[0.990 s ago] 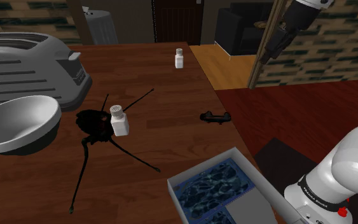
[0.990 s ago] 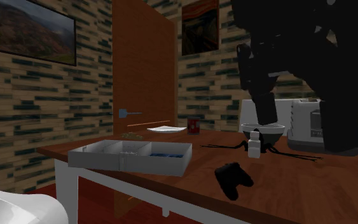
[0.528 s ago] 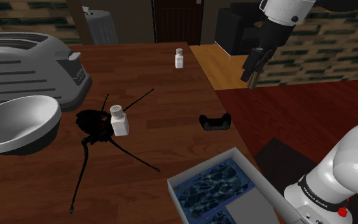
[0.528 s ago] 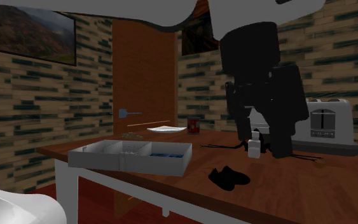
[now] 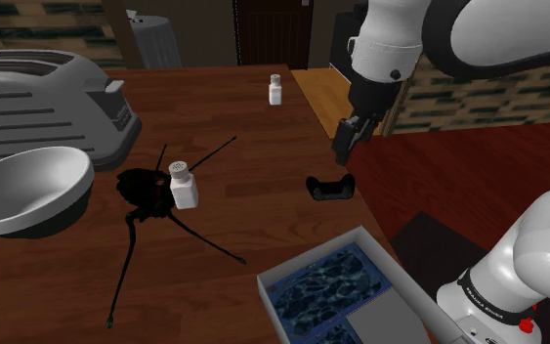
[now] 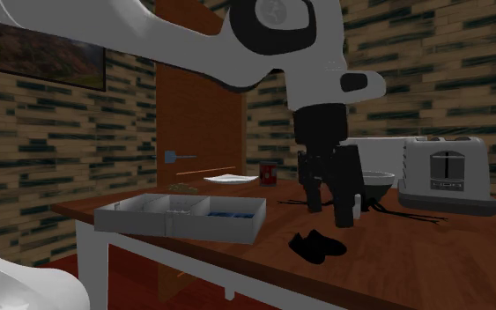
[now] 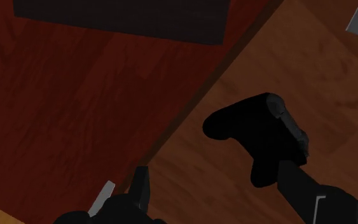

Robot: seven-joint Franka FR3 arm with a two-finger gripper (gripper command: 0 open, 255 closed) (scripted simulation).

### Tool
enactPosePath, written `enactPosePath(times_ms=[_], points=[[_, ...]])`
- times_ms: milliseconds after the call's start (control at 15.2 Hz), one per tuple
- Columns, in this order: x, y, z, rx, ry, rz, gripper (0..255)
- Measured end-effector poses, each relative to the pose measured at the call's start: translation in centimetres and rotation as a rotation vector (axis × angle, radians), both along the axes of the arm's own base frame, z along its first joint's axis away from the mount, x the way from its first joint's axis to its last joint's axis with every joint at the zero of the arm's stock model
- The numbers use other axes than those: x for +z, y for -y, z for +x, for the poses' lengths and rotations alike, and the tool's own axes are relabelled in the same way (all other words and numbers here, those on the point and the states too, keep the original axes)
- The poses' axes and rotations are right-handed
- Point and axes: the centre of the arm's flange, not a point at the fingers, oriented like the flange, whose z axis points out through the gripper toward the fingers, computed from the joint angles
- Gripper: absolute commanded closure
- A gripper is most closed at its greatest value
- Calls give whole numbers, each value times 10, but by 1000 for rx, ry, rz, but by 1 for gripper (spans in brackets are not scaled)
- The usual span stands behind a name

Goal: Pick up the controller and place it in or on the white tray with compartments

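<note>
The black controller (image 5: 330, 186) lies flat on the wooden table near its edge, close to the white tray with compartments (image 5: 314, 263). My black gripper (image 5: 343, 154) hangs just above the controller, a little toward its far side, with the fingers apart and nothing between them. In the wrist view the controller (image 7: 254, 137) lies beyond the gripper (image 7: 219, 191), partly in front of one finger (image 7: 304, 188), while the other finger (image 7: 139, 184) is over the table edge. In the second exterior view the gripper (image 6: 331, 216) is a short way above the controller (image 6: 318, 247), and the tray (image 6: 180, 216) stands toward that view's left.
A grey toaster (image 5: 48, 98), a white bowl (image 5: 23, 186), a white shaker (image 5: 183, 186) by a black spindly object (image 5: 146, 195), and a second shaker (image 5: 275, 90) stand on the table. The table edge runs right beside the controller, with red floor (image 5: 458, 166) below.
The arm has swung toward the shoulder view's left and come down over the controller. The controller, tilted up in the earliest frames, now lies flat.
</note>
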Motion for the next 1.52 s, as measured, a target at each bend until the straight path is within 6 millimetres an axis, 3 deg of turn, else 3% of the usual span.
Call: enactPosePath(times_ms=[132, 594, 990, 1056, 1518], points=[[-8, -11, -1, 3, -9, -11, 0], [-45, -12, 1, 4, -12, -14, 0], [-48, -12, 2, 4, -12, -14, 0], [-48, -12, 2, 4, -12, -14, 255], [-47, -13, 3, 5, -8, -13, 255]])
